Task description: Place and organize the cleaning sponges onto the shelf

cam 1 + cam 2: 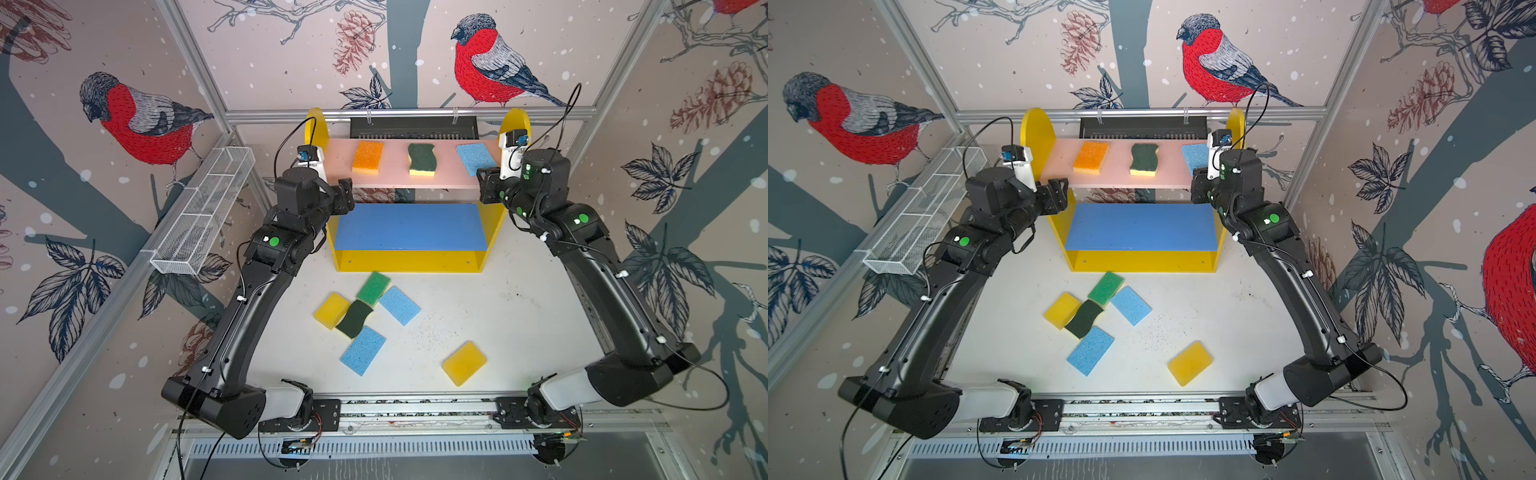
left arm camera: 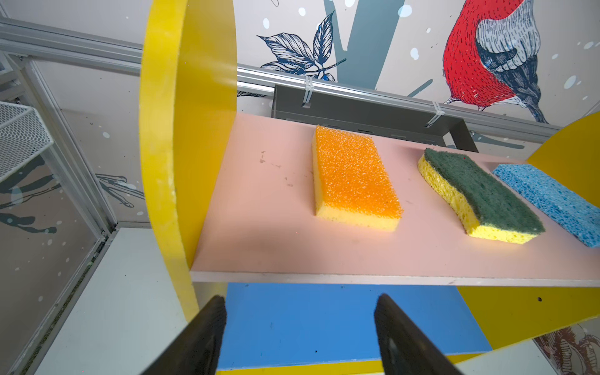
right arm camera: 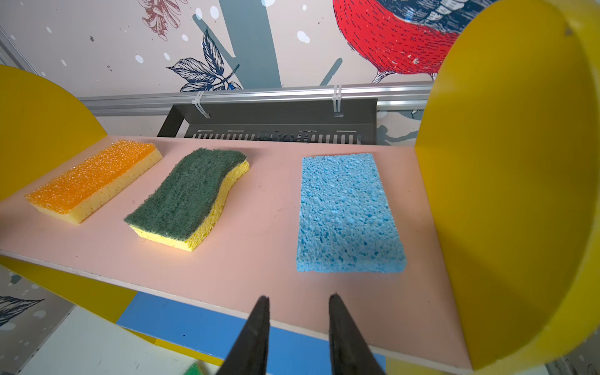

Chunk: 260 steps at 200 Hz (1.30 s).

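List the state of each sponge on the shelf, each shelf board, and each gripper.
Orange rectangular foam sponge: flat on pink upper board.
Wavy dark-green-on-yellow scourer: flat on that board.
Light blue rectangular sponge: flat on that board.
Blue middle board: holds nothing.
Left gripper: open, empty.
Right gripper: open, empty.

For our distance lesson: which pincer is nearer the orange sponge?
Left: the left pincer is off the front corner of the pink board nearest the orange sponge; the right pincer is at the opposite end.
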Tool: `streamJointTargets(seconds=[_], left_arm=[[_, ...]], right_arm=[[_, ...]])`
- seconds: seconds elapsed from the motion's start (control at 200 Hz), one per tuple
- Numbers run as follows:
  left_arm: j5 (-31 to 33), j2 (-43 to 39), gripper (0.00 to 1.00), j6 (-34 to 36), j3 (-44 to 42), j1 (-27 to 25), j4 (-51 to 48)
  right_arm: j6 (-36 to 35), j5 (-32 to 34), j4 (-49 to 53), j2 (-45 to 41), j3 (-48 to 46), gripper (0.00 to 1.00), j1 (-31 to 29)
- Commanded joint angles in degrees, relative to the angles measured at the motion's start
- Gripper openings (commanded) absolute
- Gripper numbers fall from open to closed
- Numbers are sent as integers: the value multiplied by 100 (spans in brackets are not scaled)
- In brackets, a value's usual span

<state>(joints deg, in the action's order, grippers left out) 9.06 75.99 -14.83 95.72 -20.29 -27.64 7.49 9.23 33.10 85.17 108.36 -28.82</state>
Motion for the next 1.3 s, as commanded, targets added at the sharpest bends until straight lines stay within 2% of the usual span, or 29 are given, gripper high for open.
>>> streamJointTargets(seconds=[0.0, 0.375, 1.296], left_arm=[[-182, -101, 72, -30, -61, 51, 372], [-385, -185, 74, -47, -122, 74, 452], [-388, -303, 74, -51, -235, 71, 548]], right_arm=[[97, -84, 53, 90, 122, 32, 60], [191, 196, 232, 369, 224, 32, 218], [337, 197, -65, 420, -76, 32, 325]])
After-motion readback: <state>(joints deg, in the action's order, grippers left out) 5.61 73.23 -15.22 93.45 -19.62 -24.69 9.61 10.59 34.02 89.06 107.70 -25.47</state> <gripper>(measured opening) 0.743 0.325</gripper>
